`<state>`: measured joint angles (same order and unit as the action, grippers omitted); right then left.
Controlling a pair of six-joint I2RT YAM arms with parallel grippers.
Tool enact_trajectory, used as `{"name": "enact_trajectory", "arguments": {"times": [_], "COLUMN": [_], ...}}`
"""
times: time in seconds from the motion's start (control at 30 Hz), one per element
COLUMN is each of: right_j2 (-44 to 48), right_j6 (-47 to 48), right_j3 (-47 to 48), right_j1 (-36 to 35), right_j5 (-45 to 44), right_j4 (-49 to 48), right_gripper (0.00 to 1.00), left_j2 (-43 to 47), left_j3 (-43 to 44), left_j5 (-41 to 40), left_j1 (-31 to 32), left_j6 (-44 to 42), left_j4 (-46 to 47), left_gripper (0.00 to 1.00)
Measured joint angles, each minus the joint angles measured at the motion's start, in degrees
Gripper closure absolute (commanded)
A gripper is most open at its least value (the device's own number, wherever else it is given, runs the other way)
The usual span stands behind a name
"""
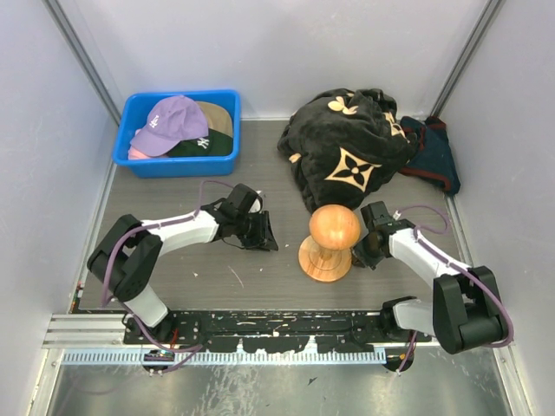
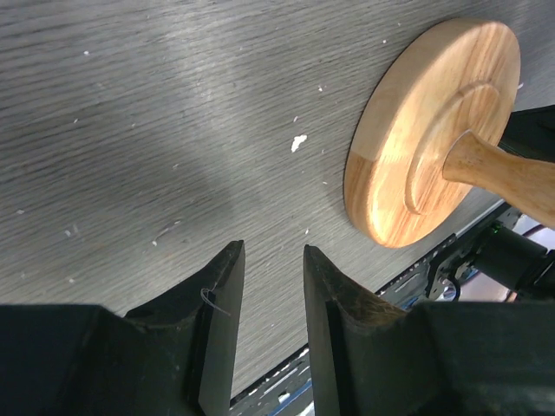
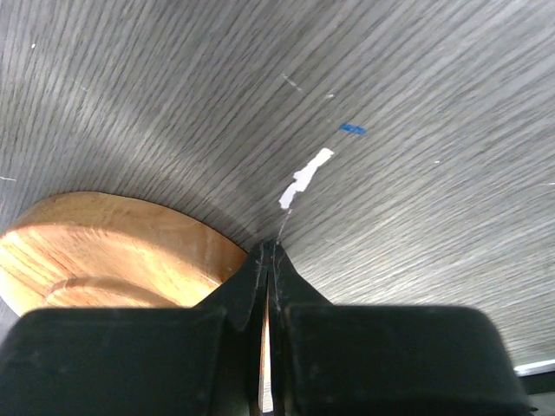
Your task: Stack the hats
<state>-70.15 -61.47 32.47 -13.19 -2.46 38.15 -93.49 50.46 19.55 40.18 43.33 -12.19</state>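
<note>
Heaped in bin point(image 1: 173, 165) at far left (purple topmost): hats point(image 1: 178, 130), not yet stacked. Low beside stand point(image 1: 329, 238), likely ahead of a reach, whether moving unclear: left gripper point(image 2: 271, 264), half-spread and empty; right gripper point(image 3: 269, 256), pinched closed on nothing. White cap logos read LA and NY.

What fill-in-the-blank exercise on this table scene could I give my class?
The hats lie in a ____ bin. The right tool is ____. The left tool, open, holds ____.
Missing words: blue; shut; nothing.
</note>
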Motion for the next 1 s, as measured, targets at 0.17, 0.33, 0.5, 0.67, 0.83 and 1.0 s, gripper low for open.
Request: {"name": "enact_trajectory", "arguments": {"times": [0.17,0.33,0.5,0.67,0.83,1.0], "right_j2": [-4.8,-10.9,-16.9,-18.0,-14.8,-10.8], "right_j6": [-1.3,-3.3,-4.8,-4.9,-4.9,-5.0], "right_j3": [3.1,6.8,11.3,12.1,9.1,5.6], "right_j1": [-3.8,-8.1,-10.8,-12.3,-12.5,-12.7], "right_j5": [0.6,2.9,5.0,5.0,5.1,5.8], "right_j4": [-1.4,-6.1,-10.5,-12.1,-11.7,-10.4], "right_gripper": [1.0,1.0,1.0,1.0,1.0,1.0], "left_j2": [-2.3,-2.2,-1.4,0.6,5.7,8.1], "left_j3": [0.5,0.5,0.2,-1.9,-5.2,-7.7], "left_j5": [1.0,0.8,-0.1,-1.0,-2.6,-2.1], "left_j1": [0.1,0.1,-0.2,-1.3,-2.3,-2.3], "left_j6": [1.3,1.5,1.5,1.5,1.1,1.1], "left_j4": [1.2,0.9,-0.3,-2.4,-6.0,-6.3], "left_gripper": [0.6,0.59,0.6,0.65,0.72,0.86]}}
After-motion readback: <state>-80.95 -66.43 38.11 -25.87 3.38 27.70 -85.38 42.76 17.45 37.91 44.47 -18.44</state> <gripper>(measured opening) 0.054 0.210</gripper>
